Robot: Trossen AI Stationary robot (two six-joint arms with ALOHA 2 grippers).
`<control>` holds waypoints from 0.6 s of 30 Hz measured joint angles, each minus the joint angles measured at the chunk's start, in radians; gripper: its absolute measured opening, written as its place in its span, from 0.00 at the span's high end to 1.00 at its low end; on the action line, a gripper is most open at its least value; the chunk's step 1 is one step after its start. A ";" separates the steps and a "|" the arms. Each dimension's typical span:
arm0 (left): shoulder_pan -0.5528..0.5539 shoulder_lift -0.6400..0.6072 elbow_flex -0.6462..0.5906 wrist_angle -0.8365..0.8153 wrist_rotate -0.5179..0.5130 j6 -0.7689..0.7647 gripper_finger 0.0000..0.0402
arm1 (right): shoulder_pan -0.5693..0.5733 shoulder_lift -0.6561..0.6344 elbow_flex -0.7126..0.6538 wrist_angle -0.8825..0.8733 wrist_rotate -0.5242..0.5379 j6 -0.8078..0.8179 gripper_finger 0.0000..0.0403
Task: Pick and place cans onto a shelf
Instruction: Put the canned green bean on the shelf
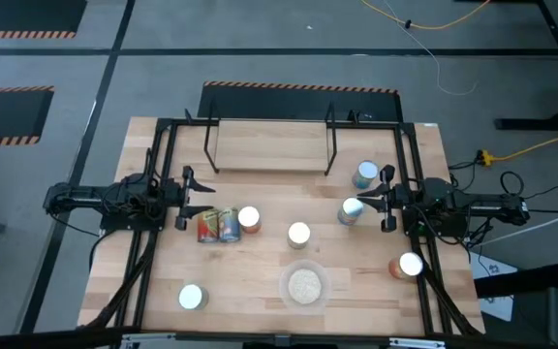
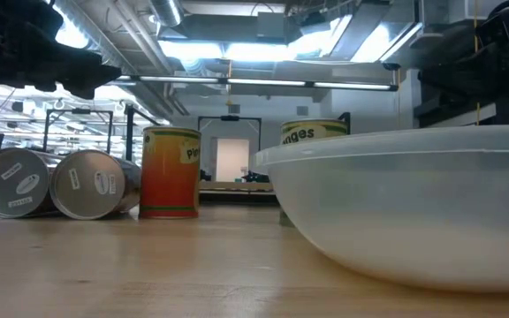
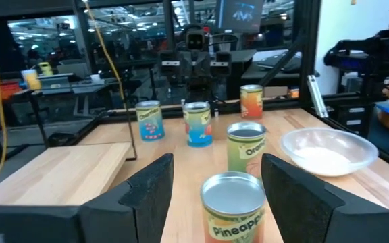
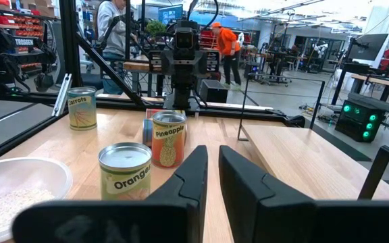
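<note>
Several cans stand or lie on the wooden table. Two cans (image 1: 218,226) lie on their sides just past my left gripper (image 1: 197,201), which is open. A Pineapple can (image 3: 234,202) stands upright ahead of its fingers, in line with the gap between them. An Oranges can (image 3: 246,145) stands behind it. My right gripper (image 1: 364,203) is shut and empty, raised beside a blue can (image 1: 350,210). In its wrist view (image 4: 213,179) that can is hidden. The shelf (image 1: 271,145) stands at the far edge with nothing on its board.
A clear bowl of pale grains (image 1: 304,285) sits near the front edge, filling much of the low view (image 2: 414,203). Other upright cans: a blue one (image 1: 365,174) by the shelf, a red one (image 1: 407,265) at the right, one (image 1: 192,297) at the near left.
</note>
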 joint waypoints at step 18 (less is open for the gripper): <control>0.000 0.000 0.000 0.024 -0.030 -0.002 0.34 | 0.000 0.000 0.000 0.000 0.000 0.000 0.89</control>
